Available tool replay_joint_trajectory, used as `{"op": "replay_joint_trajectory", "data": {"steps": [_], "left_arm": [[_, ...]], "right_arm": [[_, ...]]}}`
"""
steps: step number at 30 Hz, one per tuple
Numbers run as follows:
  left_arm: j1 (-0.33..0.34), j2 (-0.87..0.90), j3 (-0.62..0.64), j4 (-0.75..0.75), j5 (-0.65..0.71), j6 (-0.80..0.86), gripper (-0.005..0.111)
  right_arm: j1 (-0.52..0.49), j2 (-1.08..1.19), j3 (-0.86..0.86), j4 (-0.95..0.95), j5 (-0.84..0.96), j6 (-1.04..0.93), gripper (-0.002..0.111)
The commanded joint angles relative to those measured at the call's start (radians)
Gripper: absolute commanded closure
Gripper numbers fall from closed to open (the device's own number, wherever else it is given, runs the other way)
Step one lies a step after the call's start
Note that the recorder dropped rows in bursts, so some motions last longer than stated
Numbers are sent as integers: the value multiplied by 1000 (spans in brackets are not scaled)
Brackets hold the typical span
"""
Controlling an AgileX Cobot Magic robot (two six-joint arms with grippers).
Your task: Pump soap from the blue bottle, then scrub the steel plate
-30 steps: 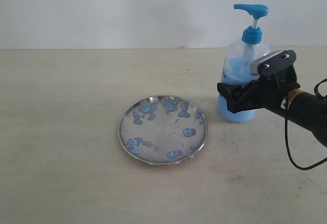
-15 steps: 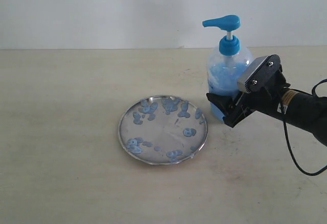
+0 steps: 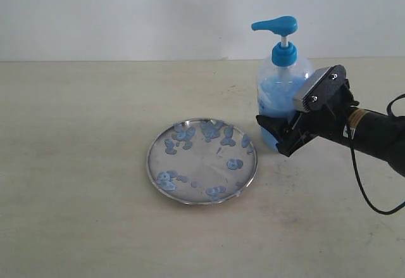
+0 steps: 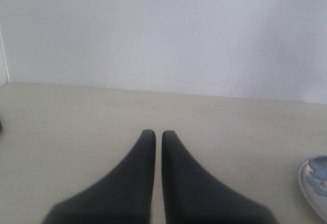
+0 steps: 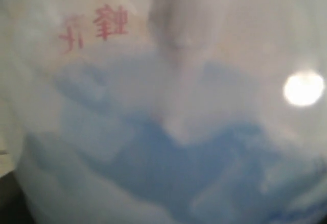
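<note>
Plate (image 3: 200, 159): round, shallow, shiny steel, thin raised rim, flat on the matte beige table (image 3: 76, 183). Pale blue soap (image 3: 181, 135) sits on it as small opaque blobs, mostly along the far rim and the near-left edge; centre bare.

Bottle (image 3: 282, 88): just off the plate's right-rear rim, upright, not touching it. Clear rounded plastic, light blue liquid smeared inside the walls, bright blue collar and pump head (image 3: 276, 24), spout pointing back over the plate's side. Whether the base is on the table: can't tell, gripper covers it.

Right gripper (image 3: 277, 136): black jaws spread wide and clamped around the bottle's lower body, on the side away from the plate. Right wrist view is filled by the bottle wall (image 5: 168, 147), blurred, with red print (image 5: 97, 26).

Left gripper (image 4: 155, 132): smooth black tapered fingers (image 4: 138, 173) nearly together, thin slit, holding nothing. Plate rim (image 4: 306, 180) shows at that view's edge, well apart from it.
</note>
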Motion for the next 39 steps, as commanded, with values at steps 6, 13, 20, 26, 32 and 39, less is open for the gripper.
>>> {"op": "replay_joint_trajectory", "data": {"steps": [6,13,20,26,32,39], "left_arm": [[-2,-2,-3,-30,-96,-132,102],[-2,-2,-3,-30,-268,-296,102],[-2,221,-19,-2,-268,-414,102],[-139,715,-237,199,-259,-422,102],[-221,1080,-428,449,-440,-424,102],[-221,1133,-435,670,-462,-577,102]], "right_arm": [[1,5,10,-101,231,45,108],[1,5,10,-115,266,10,108],[1,5,10,-118,335,-101,108],[1,5,8,-117,315,-101,108],[1,5,8,-34,292,-93,108],[1,5,8,77,274,-47,57]]}}
